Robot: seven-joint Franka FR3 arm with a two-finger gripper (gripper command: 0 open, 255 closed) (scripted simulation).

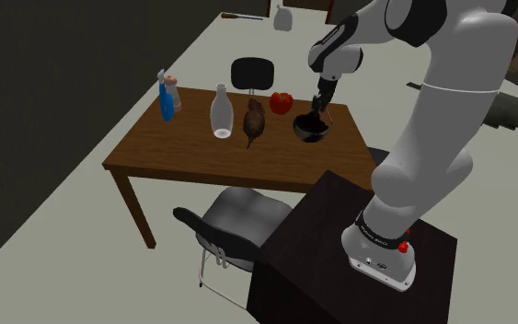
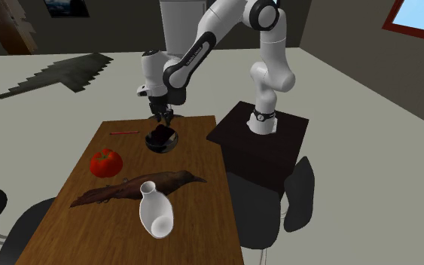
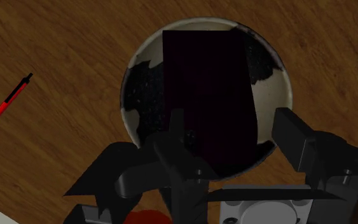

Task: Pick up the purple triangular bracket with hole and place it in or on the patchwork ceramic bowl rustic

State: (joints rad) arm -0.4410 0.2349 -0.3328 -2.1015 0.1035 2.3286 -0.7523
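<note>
The gripper (image 3: 231,130) is right up front, fingers spread wide and holding nothing. Just past them the dark purple bracket (image 3: 203,83) lies inside the black-and-cream patchwork bowl (image 3: 274,89), which sits on the wooden table (image 3: 75,51). A red pen (image 3: 6,105) lies further off, well apart from the bowl.

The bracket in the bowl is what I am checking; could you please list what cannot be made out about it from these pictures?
- Wrist view: the bracket is a near-black slab; no hole is discernible, and its near end is hidden behind the gripper.
- Wrist view: whether it lies flat or leans in the bowl is unclear.
- Shoulder view: the bowl's inside is too small and dark.
</note>
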